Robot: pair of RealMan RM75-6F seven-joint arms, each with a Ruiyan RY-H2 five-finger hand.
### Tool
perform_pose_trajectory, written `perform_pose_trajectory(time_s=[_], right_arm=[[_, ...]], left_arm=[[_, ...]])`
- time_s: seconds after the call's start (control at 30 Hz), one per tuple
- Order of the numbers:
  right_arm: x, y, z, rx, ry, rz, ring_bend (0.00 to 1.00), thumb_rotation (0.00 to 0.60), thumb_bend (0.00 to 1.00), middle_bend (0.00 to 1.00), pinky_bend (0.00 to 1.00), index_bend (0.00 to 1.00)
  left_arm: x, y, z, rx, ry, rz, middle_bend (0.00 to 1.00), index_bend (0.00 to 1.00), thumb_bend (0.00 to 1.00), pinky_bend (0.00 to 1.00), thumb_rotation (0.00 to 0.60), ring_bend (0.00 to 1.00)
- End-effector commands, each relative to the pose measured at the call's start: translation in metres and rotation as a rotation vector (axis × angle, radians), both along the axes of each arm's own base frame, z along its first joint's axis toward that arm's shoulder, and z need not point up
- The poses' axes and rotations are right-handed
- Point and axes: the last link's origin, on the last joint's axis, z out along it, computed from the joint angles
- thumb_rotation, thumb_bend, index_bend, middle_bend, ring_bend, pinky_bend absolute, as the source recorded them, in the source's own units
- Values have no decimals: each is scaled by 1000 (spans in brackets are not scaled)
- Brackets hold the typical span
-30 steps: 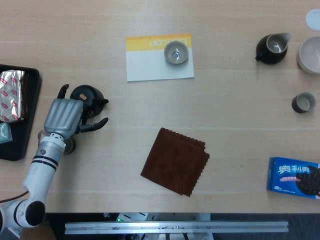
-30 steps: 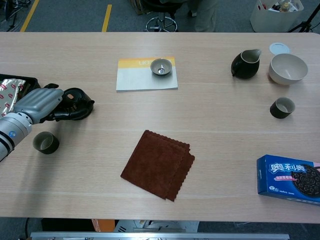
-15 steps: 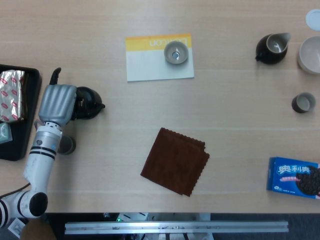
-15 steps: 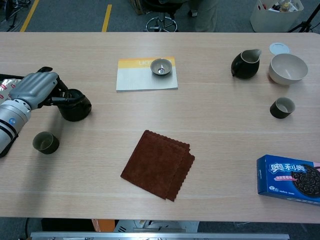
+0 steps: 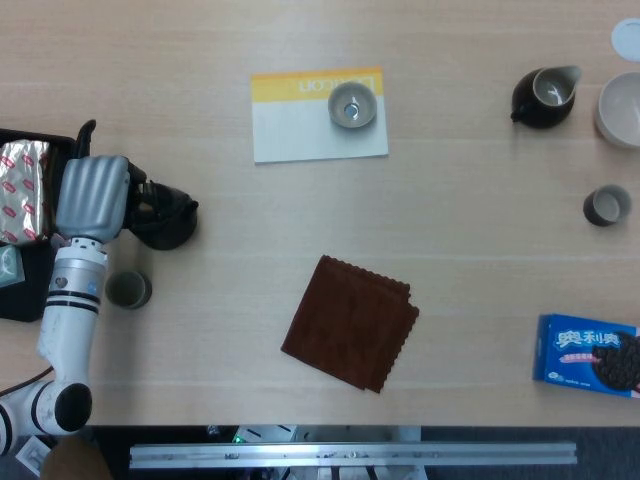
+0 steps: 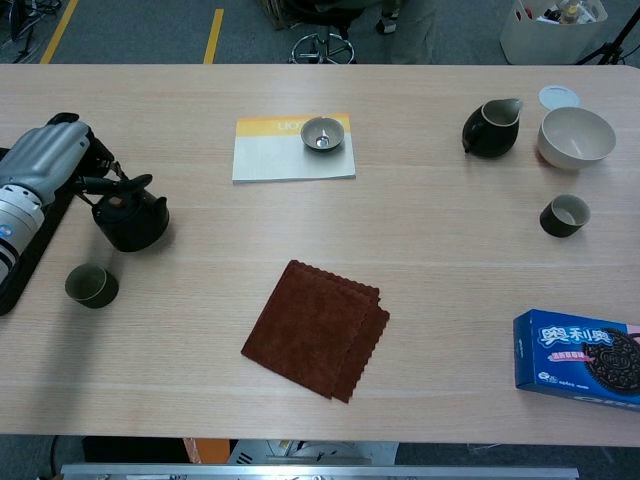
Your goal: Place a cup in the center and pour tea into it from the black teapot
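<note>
Teapot sits well left of the brown cloth, near the worktop's left edge. My left robot hand is on its handle side, fingers wrapped at the handle, grasping it. Dark cup just below teapot. Grey cup on the booklet, above the cloth. Right robot hand isn't visible.

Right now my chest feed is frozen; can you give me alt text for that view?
The left hand grips the black teapot at the table's left edge, with a dark cup just in front. A brown cloth lies centre; a grey bowl sits on a booklet behind it.
</note>
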Motion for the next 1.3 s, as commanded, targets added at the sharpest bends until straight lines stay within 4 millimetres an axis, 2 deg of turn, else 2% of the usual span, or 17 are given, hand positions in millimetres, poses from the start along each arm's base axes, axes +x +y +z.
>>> perform_pose_trajectory(time_s=[0.03,0.13,0.2,0.33,0.47,0.6,0.7,1.03,1.3], right_arm=[[2,0,0,3,2,9,13,600,261,124,22,178],[5,-1,-1,10,9,26,13,600,261,124,22,178],[7,-1,-2,13,10,36,13,600,261,124,22,178],[10,-1,-5,26,15,48,13,600,261,124,22,178],[12,-1,-7,36,18,51,13,600,261,124,22,179],[12,0,-7,32,18,51,13,600,261,124,22,178],[12,1,-6,32,18,49,13,600,261,124,22,178],[11,3,-6,33,24,46,13,600,261,124,22,179],[18,-2,-8,46,42,79,13,600,261,124,22,178]], left_arm=[[1,2,8,43,-21,3,1000,982,131,2,272,859],[2,5,17,87,-31,0,1000,987,131,6,334,864],[3,7,22,112,-44,0,1000,990,131,15,341,866],[6,12,31,161,-57,-1,1000,997,131,28,320,871],[6,15,38,189,-69,13,1000,1000,134,29,223,874],[6,17,41,209,-65,17,1000,1000,197,52,196,885],[7,18,42,219,-64,17,1000,1000,265,68,198,892],[10,21,41,232,-62,0,1000,1000,371,88,199,902],[17,17,47,225,-66,-48,1000,1000,379,88,224,899]])
